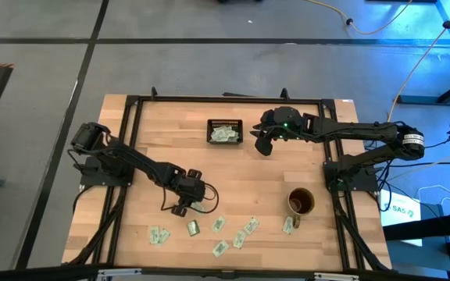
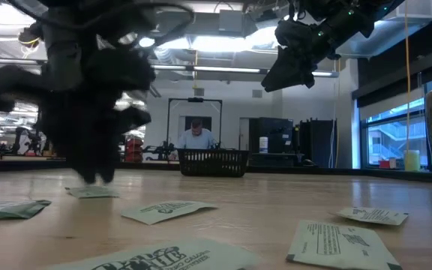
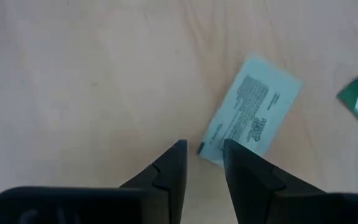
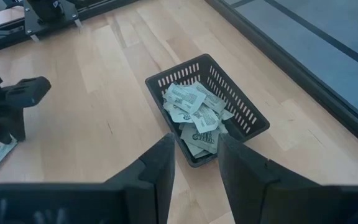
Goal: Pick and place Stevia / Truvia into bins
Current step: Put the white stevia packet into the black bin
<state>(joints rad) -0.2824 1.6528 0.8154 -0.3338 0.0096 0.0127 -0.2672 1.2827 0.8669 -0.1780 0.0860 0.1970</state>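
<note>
- Packets (image 1: pixel 222 248) of sweetener, small, flat and rectangular, pale green and white paper, lie scattered on the wooden table (image 1: pixel 155 133), most of them just past the left gripper (image 1: pixel 190 204) on the side toward the table's near edge.
- One packet (image 3: pixel 252 111) lies flat directly in front of the left gripper's fingertips, its near short end just beside the gap between them. The two dark fingers are parted only a little and hold nothing.
- The right gripper (image 4: pixel 194 163) hangs in the air just beside the bin (image 4: pixel 205 107), on the mug's side of it. Its fingers are also a little apart, with nothing between them.
- The bin is a black plastic tray with low slatted walls, and it already contains a loose pile of packets (image 4: pixel 194 115). It is well apart from the left gripper, across the table.
- Risk, in my judgement: the packet is thin paper lying flat on smooth wood, so the fingers may slide over it or only push it along. The narrow opening makes this more probable if they come down not centred on the packet's edge.
- A second risk: a packet held only by a corner can bend or rotate, and then fall out on the way to the bin.
- A brownish-gold round mug (image 1: pixel 301 201) stands well to the side of the left gripper; one packet (image 1: pixel 288 225) lies close beside it. An arm moving low there could knock the mug.
</note>
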